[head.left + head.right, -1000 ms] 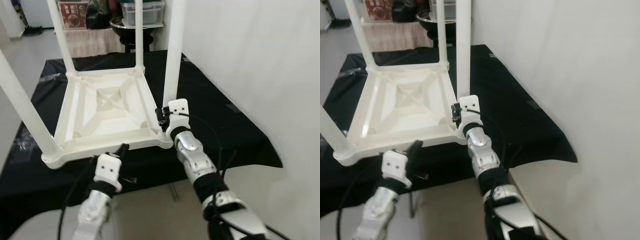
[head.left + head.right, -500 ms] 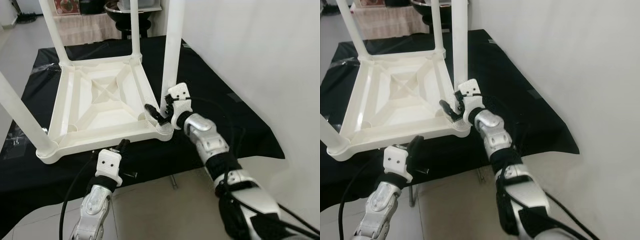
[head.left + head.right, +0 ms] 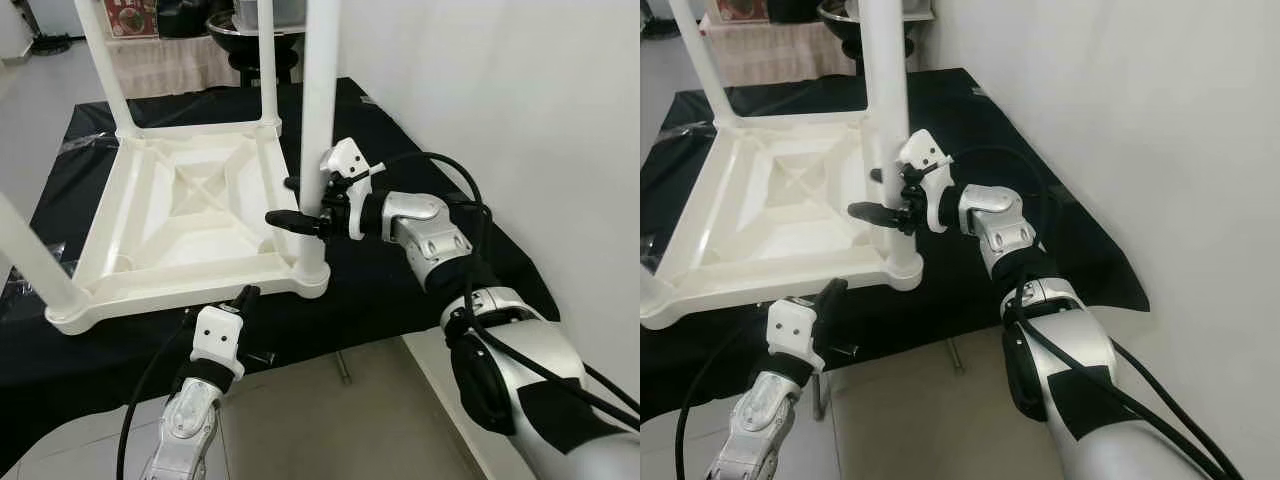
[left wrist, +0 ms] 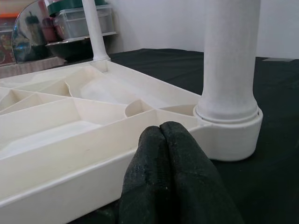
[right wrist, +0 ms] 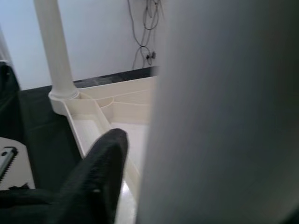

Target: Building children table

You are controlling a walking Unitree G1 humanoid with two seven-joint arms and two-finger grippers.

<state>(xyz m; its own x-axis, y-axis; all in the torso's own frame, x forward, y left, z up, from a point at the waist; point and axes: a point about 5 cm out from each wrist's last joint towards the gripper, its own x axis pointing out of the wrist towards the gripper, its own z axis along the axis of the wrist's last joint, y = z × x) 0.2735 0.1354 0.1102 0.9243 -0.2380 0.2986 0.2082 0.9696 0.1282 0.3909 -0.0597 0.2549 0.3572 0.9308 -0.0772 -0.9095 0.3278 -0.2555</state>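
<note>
the white plastic children's table (image 3: 190,215) lies upside down on a black cloth (image 3: 420,215), taking up the centre and left of the left eye view, its ribbed underside facing up. four round legs stand up from its corners: the two far ones at the upper left, one running off the left edge, and the near-right leg (image 3: 318,120) rising through the upper middle of the frame into its corner socket (image 3: 312,278). so, as far as i can judge, all legs are in place and what is left is seating or tightening this last one and turning the table upright. the right gripper (image 3: 297,205) reaches in from the right of the frame, its black fingers spread to either side of the near-right leg just above the socket, around it rather than clearly clamped. the left gripper (image 4: 164,154), low in the frame, has its fingers pressed together on nothing, just short of the table's near rim.
</note>
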